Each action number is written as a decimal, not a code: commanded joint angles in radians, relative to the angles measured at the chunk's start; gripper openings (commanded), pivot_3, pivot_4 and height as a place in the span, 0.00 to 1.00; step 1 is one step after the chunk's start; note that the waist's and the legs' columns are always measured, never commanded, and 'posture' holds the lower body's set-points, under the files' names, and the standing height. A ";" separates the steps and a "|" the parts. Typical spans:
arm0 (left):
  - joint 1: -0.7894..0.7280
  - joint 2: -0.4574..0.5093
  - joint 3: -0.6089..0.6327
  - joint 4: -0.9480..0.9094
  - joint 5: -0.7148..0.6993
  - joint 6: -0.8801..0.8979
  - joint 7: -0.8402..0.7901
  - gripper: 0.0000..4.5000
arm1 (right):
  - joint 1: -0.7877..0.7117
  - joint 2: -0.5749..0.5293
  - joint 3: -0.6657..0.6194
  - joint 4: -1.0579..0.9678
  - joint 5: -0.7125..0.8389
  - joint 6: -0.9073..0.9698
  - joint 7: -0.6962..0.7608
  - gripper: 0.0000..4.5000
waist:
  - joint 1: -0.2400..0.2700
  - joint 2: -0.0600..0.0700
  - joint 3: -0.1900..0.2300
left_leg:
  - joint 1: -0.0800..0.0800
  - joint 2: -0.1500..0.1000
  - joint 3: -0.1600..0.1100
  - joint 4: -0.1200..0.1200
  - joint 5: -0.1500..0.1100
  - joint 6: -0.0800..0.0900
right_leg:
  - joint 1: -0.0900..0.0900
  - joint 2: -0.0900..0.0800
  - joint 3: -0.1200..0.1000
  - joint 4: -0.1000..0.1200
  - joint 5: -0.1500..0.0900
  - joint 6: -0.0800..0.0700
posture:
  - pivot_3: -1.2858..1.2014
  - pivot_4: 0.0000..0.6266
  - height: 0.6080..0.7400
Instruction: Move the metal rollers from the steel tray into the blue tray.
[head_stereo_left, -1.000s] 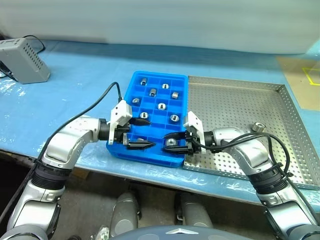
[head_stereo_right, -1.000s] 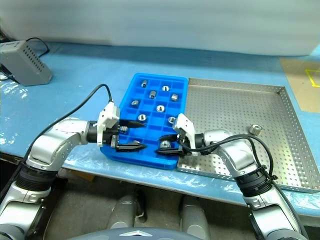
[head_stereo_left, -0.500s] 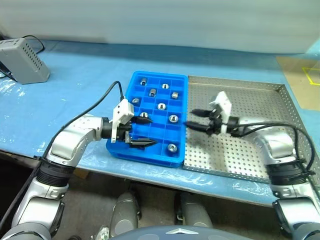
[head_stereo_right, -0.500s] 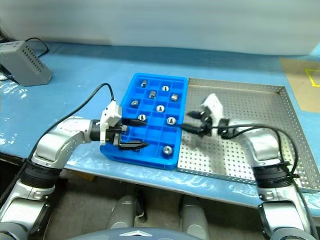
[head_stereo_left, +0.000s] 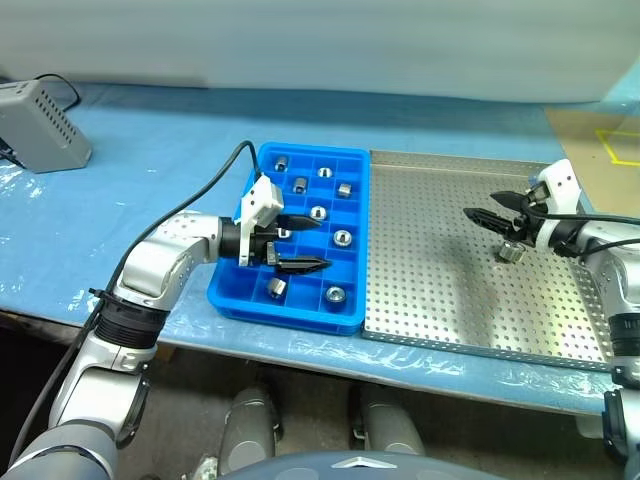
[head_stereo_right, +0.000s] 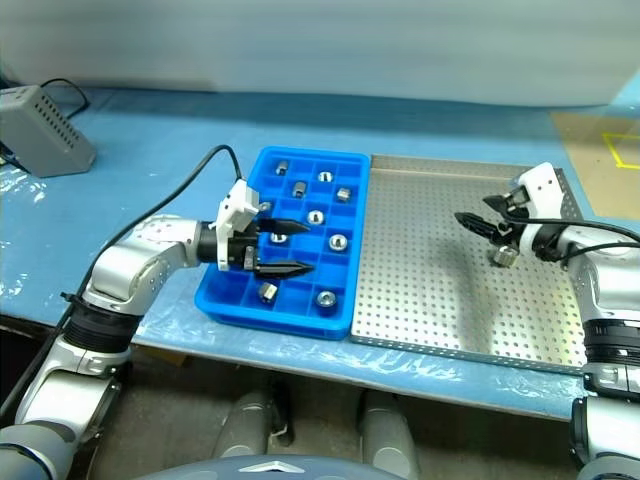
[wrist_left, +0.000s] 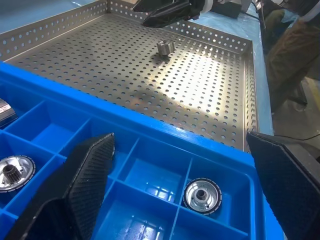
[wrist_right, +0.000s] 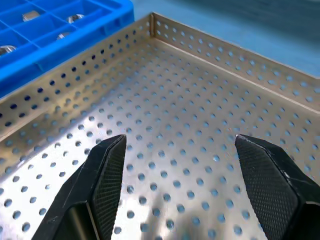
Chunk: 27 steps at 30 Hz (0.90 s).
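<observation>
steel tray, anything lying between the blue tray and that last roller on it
No. In the left eye view the steel tray is bare perforated floor from the blue tray to the roller.

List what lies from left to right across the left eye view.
Grey box → left gripper, open over the blue tray → steel tray → right gripper, open → lone metal roller.

Blue-covered table (head_stereo_left: 150, 140), pale wall (head_stereo_left: 320, 40)
</observation>
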<state>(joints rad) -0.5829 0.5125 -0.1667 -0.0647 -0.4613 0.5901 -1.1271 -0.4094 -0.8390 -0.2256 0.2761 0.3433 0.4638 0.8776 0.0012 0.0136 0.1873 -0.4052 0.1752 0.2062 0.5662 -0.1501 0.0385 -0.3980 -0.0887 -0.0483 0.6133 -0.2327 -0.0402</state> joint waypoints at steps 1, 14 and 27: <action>-0.007 -0.001 0.001 -0.011 -0.003 -0.010 -0.004 1.00 | 0.006 -0.016 -0.074 0.026 0.020 -0.011 -0.019 0.79 | -0.005 0.000 0.000 | 0.000 0.000 0.000 0.001 0.000 0.000 | 0.000 0.000 0.000 0.000 0.000 0.000 | 0.38 0.24 1.00; 0.026 -0.004 -0.003 0.097 0.042 -0.131 -0.051 1.00 | 0.044 0.017 -0.056 0.181 -0.037 -0.099 -0.085 0.79 | -0.017 0.000 0.000 | 0.000 0.000 0.000 0.004 -0.002 0.002 | 0.002 0.000 0.000 0.000 0.000 0.000 | 0.39 0.24 1.00; 0.038 -0.021 -0.003 0.174 0.079 -0.212 -0.072 1.00 | 0.045 0.052 -0.021 0.252 -0.074 -0.145 -0.069 0.79 | -0.015 0.001 0.000 | -0.001 0.000 0.000 0.005 -0.002 0.003 | 0.002 0.000 0.000 0.000 0.000 0.000 | 0.39 0.24 1.00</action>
<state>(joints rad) -0.5453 0.4900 -0.1753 0.1145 -0.3834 0.3984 -1.1907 -0.3513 -0.7846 -0.2411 0.5386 0.2657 0.3347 0.8027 -0.0135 0.0141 0.1870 -0.4059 0.1752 0.2061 0.5714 -0.1525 0.0420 -0.3960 -0.0889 -0.0487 0.6136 -0.2326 -0.0401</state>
